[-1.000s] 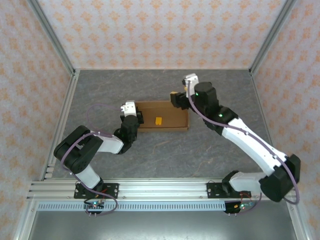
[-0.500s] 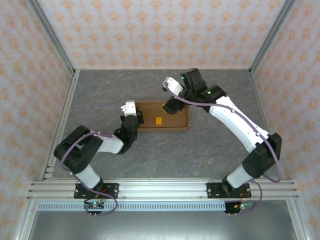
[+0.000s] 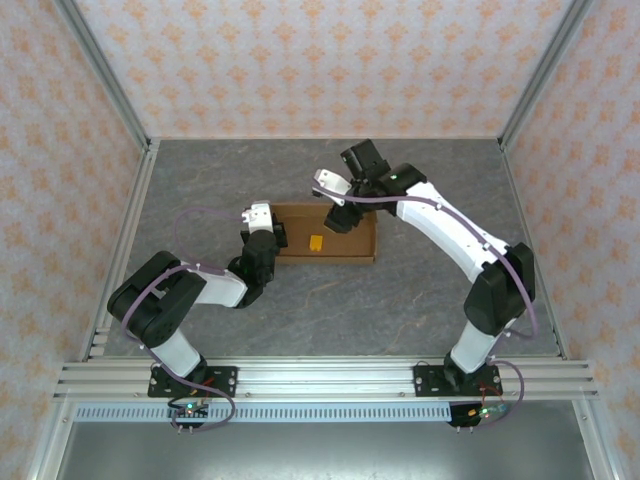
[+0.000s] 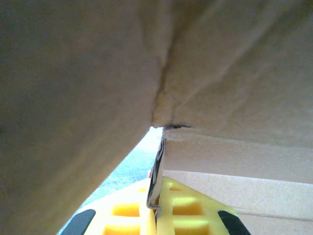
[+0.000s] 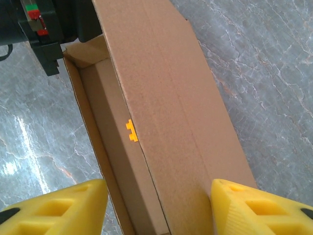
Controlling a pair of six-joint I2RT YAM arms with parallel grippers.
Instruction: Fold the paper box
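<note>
The paper box (image 3: pixel 350 246) is a shallow brown cardboard tray lying mid-table. My left gripper (image 3: pixel 276 236) is at its left end, and in the left wrist view its yellow fingers (image 4: pixel 157 191) are shut on a thin edge of the box wall (image 4: pixel 234 73). My right gripper (image 3: pixel 338 218) hovers over the back edge of the box. In the right wrist view it stands open (image 5: pixel 159 210), its fingers straddling a long cardboard panel (image 5: pixel 166 88) that leans over the tray. A tiny orange piece (image 5: pixel 132 131) sits inside the tray by that panel.
Grey marbled tabletop (image 3: pixel 420 290) surrounds the box, with patterned walls and metal frame posts on three sides. The left arm's black wrist (image 5: pixel 44 29) sits at the far end of the box in the right wrist view. An aluminium rail (image 3: pixel 320 378) runs along the near edge.
My right arm has swung left from the box's back right corner to above the middle of its back edge. The left arm and the box have stayed put.
</note>
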